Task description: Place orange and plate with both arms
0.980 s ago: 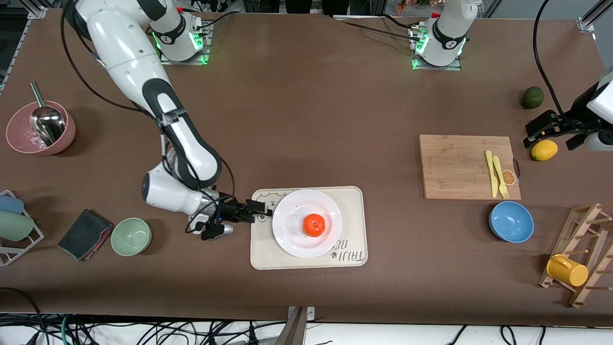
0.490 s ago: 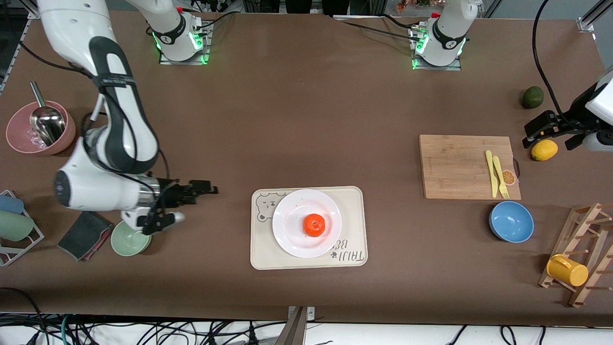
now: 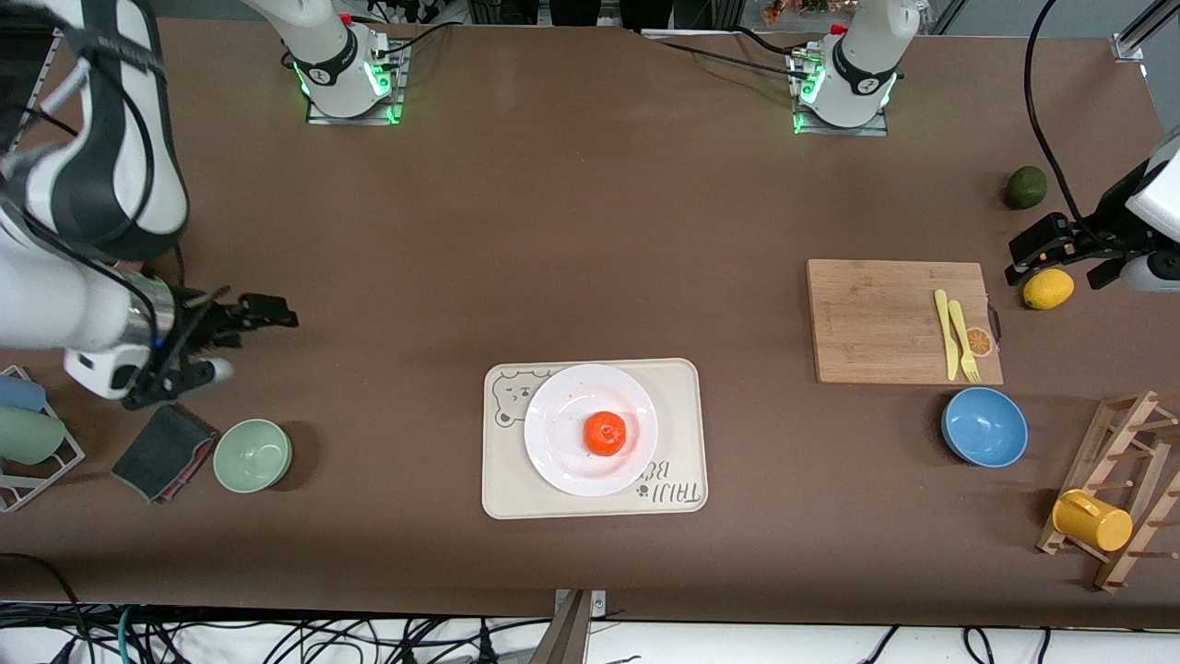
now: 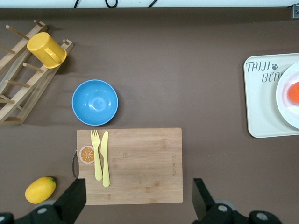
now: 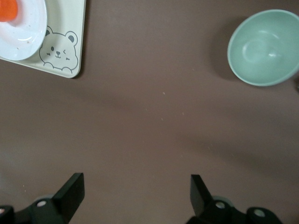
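We see the orange resting on the plate, itself on the bear-print tray; both the left pincer and right pincer, well apart from the tray, gape empty. Placement looks complete.

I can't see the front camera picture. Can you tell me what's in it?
An orange sits on a white plate on a bear tray. The right claw hangs open over bare table; the left claw is open by a lemon.
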